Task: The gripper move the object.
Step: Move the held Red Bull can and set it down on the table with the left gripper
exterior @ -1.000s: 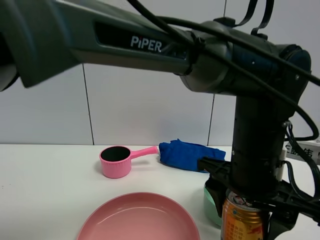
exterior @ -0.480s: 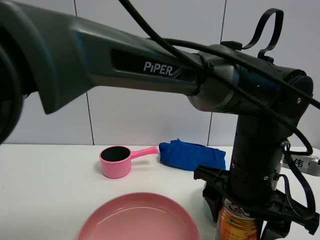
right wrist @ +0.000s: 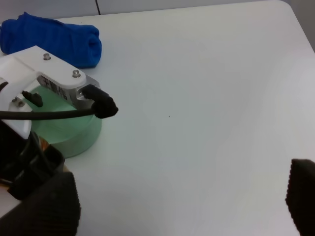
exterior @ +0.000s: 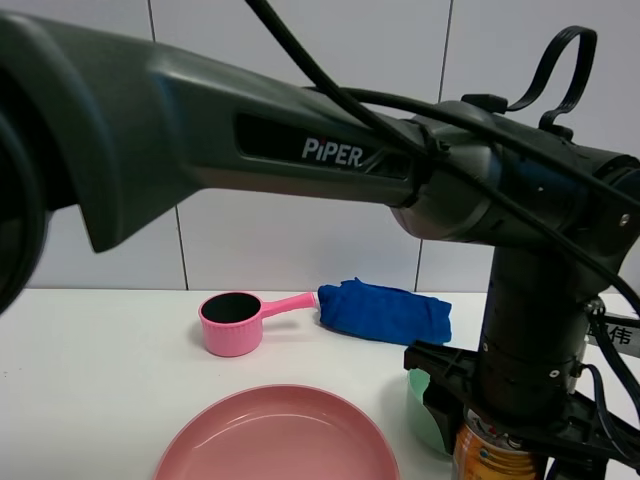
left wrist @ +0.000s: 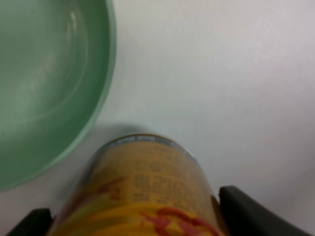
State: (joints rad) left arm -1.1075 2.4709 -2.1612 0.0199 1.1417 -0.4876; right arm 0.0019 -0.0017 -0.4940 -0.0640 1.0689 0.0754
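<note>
The can (exterior: 490, 458) sits at the near right part of the white table (exterior: 100, 370), just beside the green bowl (exterior: 422, 410), and its lower end runs out of the high view. The left gripper (left wrist: 133, 200) comes down over it from above, with a black finger (left wrist: 248, 216) pressed to one side of the gold-orange wall and the other finger on the opposite side, so the jaws are closed on the can. The left wrist view shows a shadow under the can's base, but I cannot tell whether the base touches the table. The right gripper (right wrist: 174, 196) hangs over bare table with its jaws spread wide and nothing between them. Farther back lie a blue cloth (exterior: 385, 310) and a pink cup (exterior: 232, 322), whose handle points toward the cloth. A pink plate (exterior: 280, 435) lies at the near edge, left of the bowl.
</note>
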